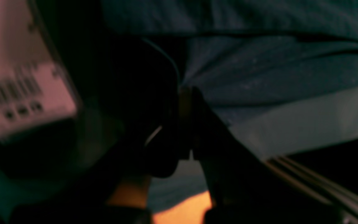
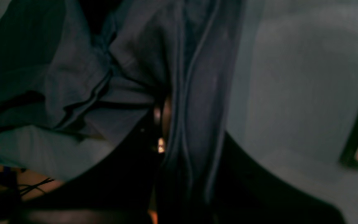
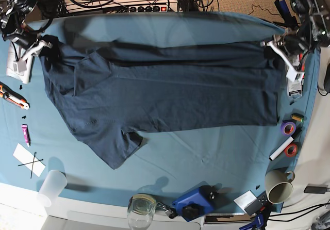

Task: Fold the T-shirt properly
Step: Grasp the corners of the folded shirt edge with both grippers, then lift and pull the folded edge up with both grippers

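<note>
Both grippers pinching the T-shirt's far edge

The T-shirt [image 3: 170,98] stretches wide between them over the tablecloth [image 3: 206,152]; left gripper [image 3: 272,45] is clamped on one corner, right gripper [image 3: 45,43] clamped on the other, cloth draping down beneath each.

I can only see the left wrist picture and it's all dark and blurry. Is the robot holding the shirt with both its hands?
Observer: Yes. In the base view the left gripper pinches one end of the T-shirt, and the right gripper pinches the other.
Operator: Is the shirt up in the air?
Observer: Mostly not. It's stretched across the tablecloth, with a fold along the far edge.
Operator: Anything near it?
Observer: A clear glass stands by the near edge, apart from the shirt.
</note>
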Controlling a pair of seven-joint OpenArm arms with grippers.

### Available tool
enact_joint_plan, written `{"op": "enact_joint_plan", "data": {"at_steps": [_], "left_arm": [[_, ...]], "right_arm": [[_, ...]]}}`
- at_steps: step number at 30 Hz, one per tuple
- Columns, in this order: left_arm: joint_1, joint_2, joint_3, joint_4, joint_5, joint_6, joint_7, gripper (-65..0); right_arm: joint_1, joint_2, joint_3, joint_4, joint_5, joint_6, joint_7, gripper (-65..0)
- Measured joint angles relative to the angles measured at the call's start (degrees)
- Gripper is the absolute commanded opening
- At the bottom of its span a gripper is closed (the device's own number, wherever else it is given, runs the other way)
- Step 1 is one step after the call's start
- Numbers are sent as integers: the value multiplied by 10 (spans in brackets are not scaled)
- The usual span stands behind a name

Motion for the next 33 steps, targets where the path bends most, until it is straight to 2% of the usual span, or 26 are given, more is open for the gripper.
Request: {"op": "enact_joint_plan", "data": {"at_steps": [2,10,18,21,23,30,31,32,33], "left_arm": [[13,-2,0,0,-4,-14,6,-650],[18,-4,-2,0,-6,-15,16,-650],[19,-44,-52,0,-41,-18,20,-650],[18,-43,-52,0,-67,-49,31,-650],[23,-41,-52,0,-85,-56,41,-650],[56,-41,-52,0,-94,-56,41,-650],[57,-41,-52,0,-94,-56,42,-650],[58,-41,-52,0,-94,-56,42,-636],[57,-41,-52,0,-96,-56,41,-565]], "right_arm": [[-16,0,0,7,1,0,-2,-650],[-47,0,17,21,21,0,0,-650],[-45,-1,21,21,30,1,-6,-650],[-45,-1,21,21,29,0,-6,-650],[-45,0,21,21,28,0,-6,-650],[-45,0,21,21,22,1,-4,-650],[-45,0,21,21,22,10,-4,-650],[-45,0,21,21,23,11,-4,-647],[-45,0,21,21,23,11,-4,-589]]}}
